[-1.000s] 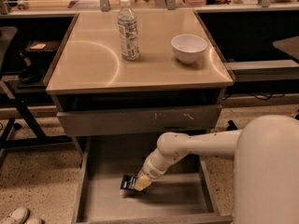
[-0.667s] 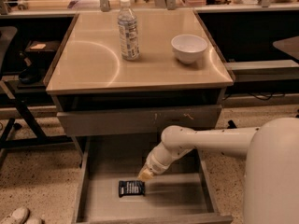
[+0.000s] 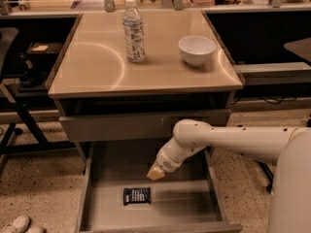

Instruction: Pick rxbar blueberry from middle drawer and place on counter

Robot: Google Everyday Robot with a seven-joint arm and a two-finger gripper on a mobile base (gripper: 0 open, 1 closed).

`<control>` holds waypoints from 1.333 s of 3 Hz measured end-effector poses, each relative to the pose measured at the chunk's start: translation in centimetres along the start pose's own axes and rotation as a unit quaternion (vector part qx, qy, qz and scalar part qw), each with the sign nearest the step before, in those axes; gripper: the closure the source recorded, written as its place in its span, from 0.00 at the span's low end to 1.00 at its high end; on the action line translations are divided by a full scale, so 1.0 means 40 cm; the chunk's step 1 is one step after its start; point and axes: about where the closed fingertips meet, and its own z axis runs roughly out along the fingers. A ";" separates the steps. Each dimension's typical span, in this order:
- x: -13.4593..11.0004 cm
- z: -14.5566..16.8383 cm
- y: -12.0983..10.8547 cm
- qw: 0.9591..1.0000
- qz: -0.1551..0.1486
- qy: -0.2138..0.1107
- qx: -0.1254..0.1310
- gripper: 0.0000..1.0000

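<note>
From my seat, the gripper (image 3: 156, 172) shows only as a pale tan wedge at the end of the white arm (image 3: 233, 139). I cannot tell whether it is spread or pressed together. It hangs inside the open drawer (image 3: 83, 193), above the floor and just in front of the closed drawer front (image 3: 121, 127) above.

The snack bar (image 3: 136, 195) lies flat on the drawer floor, below and to the left of the gripper and apart from it. Its white print is too small for me to read.

The back of the drawer is hidden under that upper front and behind the arm. The drawer's front lip runs along the bottom of the view and is partly cut off. The robot's body (image 3: 291, 188) is cropped at the right edge.

The bar sits left of centre toward the front, away from the left wall and the front lip, with grey floor showing on every side. The right wall is close under the arm.

On the counter (image 3: 97, 72), a water bottle (image 3: 133, 30) stands toward the back, with a white bowl (image 3: 196, 50) to its right. The front strip is bare tan surface up to the dark edge.
</note>
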 end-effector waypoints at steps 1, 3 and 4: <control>0.000 0.000 0.000 1.000 0.000 0.000 0.000 0.82; 0.000 0.000 0.000 1.000 0.000 0.000 0.000 0.36; 0.000 0.000 0.000 1.000 0.000 0.000 0.000 0.12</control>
